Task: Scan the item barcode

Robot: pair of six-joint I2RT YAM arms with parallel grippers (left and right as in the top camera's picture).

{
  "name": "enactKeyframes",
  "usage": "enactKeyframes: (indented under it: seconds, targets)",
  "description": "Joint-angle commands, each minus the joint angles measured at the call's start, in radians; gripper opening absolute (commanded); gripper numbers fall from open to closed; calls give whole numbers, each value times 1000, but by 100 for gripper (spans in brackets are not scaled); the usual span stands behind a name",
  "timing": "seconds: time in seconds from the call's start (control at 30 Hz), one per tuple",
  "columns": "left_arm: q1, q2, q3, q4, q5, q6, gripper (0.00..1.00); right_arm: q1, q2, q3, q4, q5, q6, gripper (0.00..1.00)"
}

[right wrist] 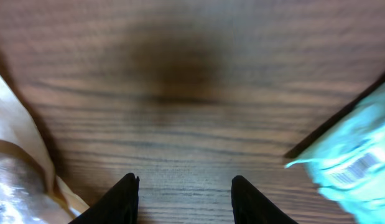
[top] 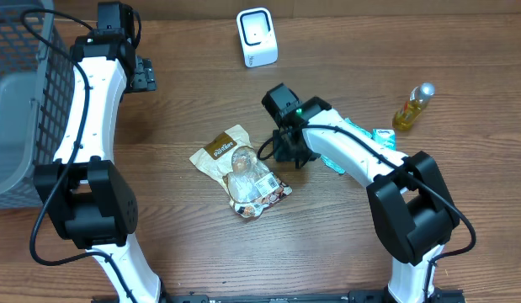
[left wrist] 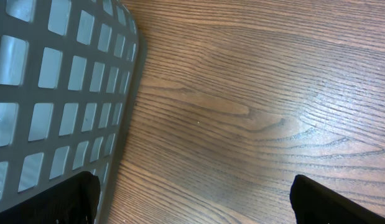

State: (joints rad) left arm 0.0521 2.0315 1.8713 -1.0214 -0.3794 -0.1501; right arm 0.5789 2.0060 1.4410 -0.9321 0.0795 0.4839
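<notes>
Beside right gripper [top: 283, 156], overhead: brown snack bag [top: 239, 172], flat, untouched. Only from right wrist: jaws parted, gripping nothing; barcode on teal packet [right wrist: 351, 163]. Left gripper [left wrist: 208, 202] spread wide beside grey basket [left wrist: 55, 93].

The right arm [top: 344, 147] hid most of the teal packet [top: 383, 135] from overhead. At the right wrist the packet [right wrist: 354, 155] ran off the right edge, its barcode too blurred to read. The snack bag [right wrist: 18, 168] was cropped at the left, out of focus. The overhead edge cut the basket [top: 54, 84]. Only the tips of the left claw [left wrist: 192, 208] showed.
</notes>
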Motion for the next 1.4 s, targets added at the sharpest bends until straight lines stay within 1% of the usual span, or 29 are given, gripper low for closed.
enactKeyframes:
  seconds: [0.0,0.13,0.3,0.33,0.4,0.57,0.63,0.7,0.87,0.97,1.03,1.23,1.37]
  targets:
    - [-6,-5,9,1,-12,-10,100,18,3,-49,30,-147,14,45]
    - [-6,-5,9,1,-12,-10,100,33,3,-71,58,-333,14,46]
    - [-6,-5,9,1,-12,-10,100,72,3,-72,119,-485,14,46]
    - [-6,-5,9,1,-12,-10,100,81,3,-72,133,-503,14,47]
    - [-6,-5,9,2,-12,-10,100,107,3,-72,172,-531,14,52]
    - [-6,-5,9,1,-12,-10,100,163,3,-72,254,-529,14,55]
    - [-6,-5,9,1,-12,-10,100,180,3,-72,282,-521,14,58]
    - [-7,-5,9,1,-12,-10,100,196,3,-72,303,-489,14,59]
    - [-7,-5,9,2,-12,-10,100,201,3,-72,308,-478,31,59]
    - [-7,-5,9,1,-12,-10,100,201,3,-72,307,-477,144,58]
    - [-7,-5,9,1,-12,-10,100,207,3,-73,307,-477,178,58]
    - [-7,-5,9,1,-12,-10,100,245,3,-75,257,-477,179,59]
    - [-7,-5,9,1,-12,-10,100,277,3,-79,268,-478,179,59]
